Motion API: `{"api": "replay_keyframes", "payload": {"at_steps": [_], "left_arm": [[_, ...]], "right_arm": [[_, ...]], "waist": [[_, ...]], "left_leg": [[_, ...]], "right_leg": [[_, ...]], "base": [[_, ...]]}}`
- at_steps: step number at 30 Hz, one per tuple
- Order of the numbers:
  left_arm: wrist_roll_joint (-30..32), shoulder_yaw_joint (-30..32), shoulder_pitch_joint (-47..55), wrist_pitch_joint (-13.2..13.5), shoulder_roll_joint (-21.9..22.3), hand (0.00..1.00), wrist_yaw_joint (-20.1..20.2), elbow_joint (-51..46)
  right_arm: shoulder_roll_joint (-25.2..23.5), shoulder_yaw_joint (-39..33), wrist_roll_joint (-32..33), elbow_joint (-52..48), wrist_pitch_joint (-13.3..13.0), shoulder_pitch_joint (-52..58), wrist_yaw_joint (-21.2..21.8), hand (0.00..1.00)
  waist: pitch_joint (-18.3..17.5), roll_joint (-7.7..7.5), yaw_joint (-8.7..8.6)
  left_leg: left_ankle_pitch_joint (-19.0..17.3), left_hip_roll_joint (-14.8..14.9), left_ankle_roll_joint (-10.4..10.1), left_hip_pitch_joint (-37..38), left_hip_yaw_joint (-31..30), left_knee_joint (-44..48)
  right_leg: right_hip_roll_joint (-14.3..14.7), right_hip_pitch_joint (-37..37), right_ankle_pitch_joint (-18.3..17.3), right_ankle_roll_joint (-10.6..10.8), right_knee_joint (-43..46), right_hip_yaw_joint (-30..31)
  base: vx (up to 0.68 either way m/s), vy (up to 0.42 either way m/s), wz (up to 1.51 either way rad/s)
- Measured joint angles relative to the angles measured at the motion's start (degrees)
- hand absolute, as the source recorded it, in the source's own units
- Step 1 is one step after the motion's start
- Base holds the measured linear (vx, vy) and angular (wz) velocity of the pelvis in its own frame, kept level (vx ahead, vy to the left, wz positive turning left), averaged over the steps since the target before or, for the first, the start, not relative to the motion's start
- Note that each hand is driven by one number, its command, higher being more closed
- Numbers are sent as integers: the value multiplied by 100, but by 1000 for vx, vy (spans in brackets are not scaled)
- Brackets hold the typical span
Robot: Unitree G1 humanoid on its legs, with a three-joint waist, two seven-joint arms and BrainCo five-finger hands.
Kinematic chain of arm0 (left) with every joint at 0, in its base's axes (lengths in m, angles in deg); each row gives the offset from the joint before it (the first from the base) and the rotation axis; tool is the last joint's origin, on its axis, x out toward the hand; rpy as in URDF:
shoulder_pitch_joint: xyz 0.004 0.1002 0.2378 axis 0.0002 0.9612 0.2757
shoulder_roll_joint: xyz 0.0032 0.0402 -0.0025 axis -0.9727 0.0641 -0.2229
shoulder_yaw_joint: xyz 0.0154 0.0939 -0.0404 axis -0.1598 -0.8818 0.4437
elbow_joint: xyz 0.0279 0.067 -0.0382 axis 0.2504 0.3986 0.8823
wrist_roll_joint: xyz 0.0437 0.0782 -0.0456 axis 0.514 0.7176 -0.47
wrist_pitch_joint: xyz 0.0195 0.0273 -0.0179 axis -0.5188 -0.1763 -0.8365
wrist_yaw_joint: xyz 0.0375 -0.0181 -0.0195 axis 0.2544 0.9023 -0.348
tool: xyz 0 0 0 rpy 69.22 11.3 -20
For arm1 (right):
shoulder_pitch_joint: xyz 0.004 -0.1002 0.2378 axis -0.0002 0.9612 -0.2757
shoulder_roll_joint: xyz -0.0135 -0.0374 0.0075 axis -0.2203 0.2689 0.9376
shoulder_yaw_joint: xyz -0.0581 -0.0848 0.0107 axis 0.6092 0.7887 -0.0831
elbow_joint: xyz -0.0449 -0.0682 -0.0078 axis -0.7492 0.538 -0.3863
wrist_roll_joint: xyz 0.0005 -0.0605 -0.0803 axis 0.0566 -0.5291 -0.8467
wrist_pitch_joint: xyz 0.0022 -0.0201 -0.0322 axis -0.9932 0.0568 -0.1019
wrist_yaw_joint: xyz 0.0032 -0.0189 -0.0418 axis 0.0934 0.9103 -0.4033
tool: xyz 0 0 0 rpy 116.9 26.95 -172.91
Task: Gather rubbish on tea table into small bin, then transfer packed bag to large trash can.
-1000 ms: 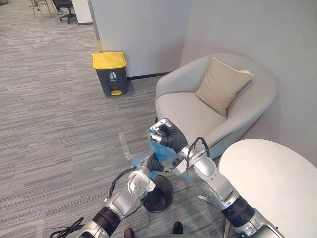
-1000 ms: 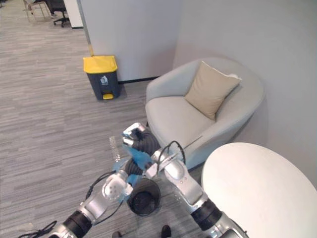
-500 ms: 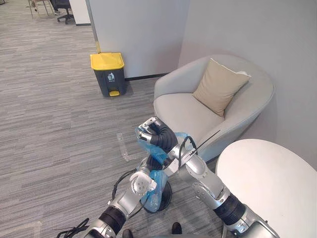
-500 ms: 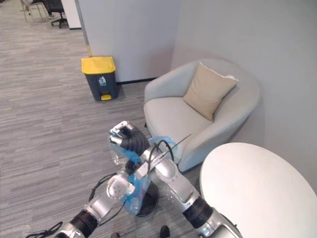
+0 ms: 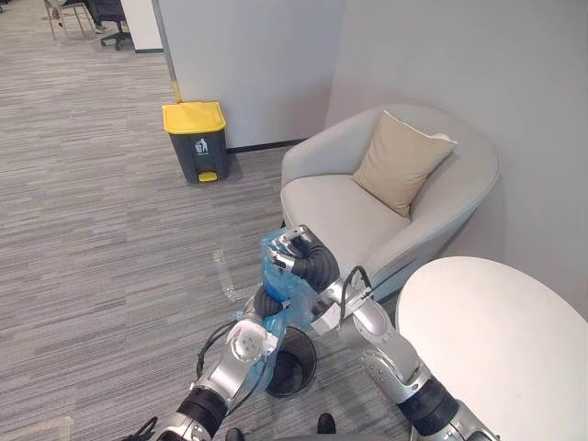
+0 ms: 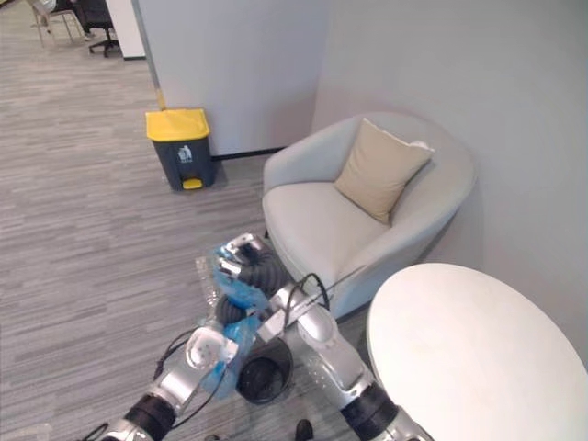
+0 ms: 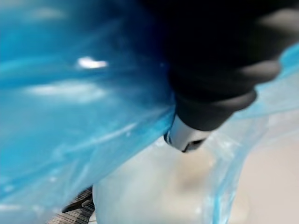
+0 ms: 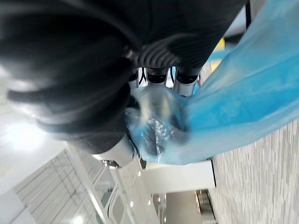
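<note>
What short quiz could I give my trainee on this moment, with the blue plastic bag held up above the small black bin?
1. True or false: the right hand has its fingers curled round the translucent blue plastic bag.
2. Where does the dark grey trash can with the yellow lid stand? A) on the carpet by the wall; B) on the white table; C) on the armchair.
3. Fill in: the round black ____ stands on the carpet below the bag.
Key: 1 true; 2 A; 3 small bin.
</note>
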Motion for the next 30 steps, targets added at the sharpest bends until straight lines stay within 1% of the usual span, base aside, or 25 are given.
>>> {"api": "replay_keyframes", "payload": {"at_steps": [2, 3, 5, 6, 7, 8, 9, 11, 15, 16, 18, 20, 21, 22, 23, 24, 25, 26, 27, 29, 30], "left_arm": [[-97, 139, 89, 1, 8, 100, 0, -63], [-108, 175, 119, 0, 8, 100, 0, -97], [-211, 342, 243, 1, -3, 100, -1, -292], [-220, 376, 261, 1, -3, 100, -1, -318], [-225, 475, 324, 1, -8, 100, -4, -417], [-275, 579, 364, 2, -15, 100, -4, -484], [-288, 610, 371, 2, -15, 100, -4, -491], [-386, 698, 401, 2, -56, 100, -4, -550], [-561, 918, 597, 12, -64, 100, -6, -706], [-572, 937, 613, 12, -59, 100, -6, -707], [-658, 1164, 765, 14, -4, 100, -6, -707], [-681, 1339, 903, 14, 27, 100, -7, -706], [-778, 1456, 1019, 14, 25, 100, -6, -688], [-782, 1500, 1047, 13, 31, 100, -3, -652], [-796, 1621, 1111, 12, 67, 100, -3, -543], [-834, 1683, 1136, 12, 96, 100, 2, -470], [-898, 1837, 1193, 11, 156, 100, 8, -314], [-924, 1994, 1241, 9, 198, 100, 21, -86], [-973, 2057, 1249, 6, 207, 100, 27, 19], [-1168, 2354, 1343, -8, 238, 100, 147, 427], [-1203, 2405, 1363, -12, 240, 100, 173, 530]], "right_arm": [[30, -198, -464, 11, -7, 137, -41, 0], [42, -231, -569, 11, -10, 156, -59, 0], [204, -398, -1193, 11, -54, 241, -193, 0], [223, -441, -1364, 11, -59, 251, -236, 0], [288, -553, -1723, 10, -73, 255, -324, 0], [404, -736, -2255, 9, -149, 257, -527, 0], [434, -786, -2392, 9, -171, 258, -569, 0], [592, -970, -3021, 7, -259, 268, -826, 0], [674, -1223, -3724, 2, -290, 432, -1111, 0], [671, -1262, -3795, 1, -294, 468, -1134, 0], [606, -1548, -4012, 4, -305, 781, -1210, 0], [508, -1749, -4015, 103, -308, 1037, -1260, 0], [305, -1973, -3983, 415, -304, 1177, -1287, 0], [210, -2083, -3981, 590, -299, 1211, -1297, 0], [-40, -2345, -3942, 1099, -251, 1269, -1319, 0], [-140, -2460, -3841, 1349, -211, 1280, -1318, 0], [-298, -2651, -3590, 1829, -110, 1286, -1319, 0], [-422, -2833, -3422, 2259, -18, 1318, -1319, 0], [-461, -2900, -3354, 2409, 14, 1343, -1317, 0], [-588, -3107, -3178, 3112, 145, 1366, -1316, 0], [-606, -3160, -3100, 3285, 188, 1367, -1317, 0]], "waist": [[-9, -13, 0], [-10, -15, -2], [-22, -34, 5], [-24, -37, 6], [-27, -41, 6], [-27, -42, 15], [-27, -42, 17], [-27, -42, 19], [-27, -41, 26], [-27, -41, 30], [-27, -40, 45], [-25, -39, 47], [-20, -31, 41], [-18, -28, 35], [-2, -8, 32], [8, 4, 34], [31, 39, 44], [64, 88, 48], [78, 108, 55], [121, 171, 72], [128, 181, 83]], "left_leg": [[0, 0, 1, -4, -6, 0], [0, 1, 2, -5, -6, 0], [-1, 2, 1, -16, -19, 0], [-1, 2, 1, -18, -24, 0], [-1, 3, 2, -24, -32, 0], [-1, 2, 2, -34, -48, 0], [-1, 2, 2, -37, -53, 0], [0, 3, 3, -58, -79, 0], [0, 4, 3, -78, -113, 1], [0, 4, 3, -83, -120, 1], [0, 4, 3, -86, -133, 2], [0, 2, 3, -87, -134, 2], [-1, -30, 2, -80, -139, 3], [-1, -33, 2, -78, -147, 3], [-3, -40, 3, -51, -158, 3], [-10, -45, 3, -30, -162, 2], [-43, -52, -9, 10, -162, 2], [-92, -61, -51, 31, -174, 2], [-96, -62, -55, 30, -176, 2], [-118, -62, -40, 15, -175, 2], [-130, -61, -32, 14, -175, 2]], "right_leg": [[-1, 2, -3, 5, -4, -6], [-1, 1, -3, 5, -5, -6], [-1, 3, -5, 13, -13, -19], [-1, 3, -6, 14, -13, -24], [-1, 3, -5, 24, -14, -34], [-2, 4, -2, 36, -17, -49], [-2, 4, -2, 37, -18, -53], [-2, 4, 0, 40, -32, -80], [0, 26, 7, 36, -75, -119], [-1, 26, 8, 35, -78, -126], [0, 31, 35, -7, -80, -140], [0, 31, 34, -8, -80, -142], [13, 43, 30, -10, -84, -156], [18, 52, 27, -9, -91, -163], [11, 93, 23, -5, -105, -178], [6, 121, 14, 6, -113, -186], [-2, 162, -31, 33, -116, -192], [-12, 210, -51, 14, -141, -211], [-15, 210, -51, 15, -146, -214], [-16, 216, -51, 15, -189, -219], [-15, 217, -51, 15, -190, -222]], "base": [[0, 0, 0], [0, 0, 0], [0, 0, 2], [0, 0, 5], [0, 0, 6], [0, 0, 6], [0, 0, 6], [0, 0, 5], [5, -1, 4], [27, -3, 6], [34, -1, 3], [17, 0, 0], [0, 0, 0], [17, 4, 4], [11, 8, 5], [5, 7, 4], [4, 18, 5], [-1, 18, 4], [1, 19, 5], [0, 0, 0], [0, 0, 0]]}}
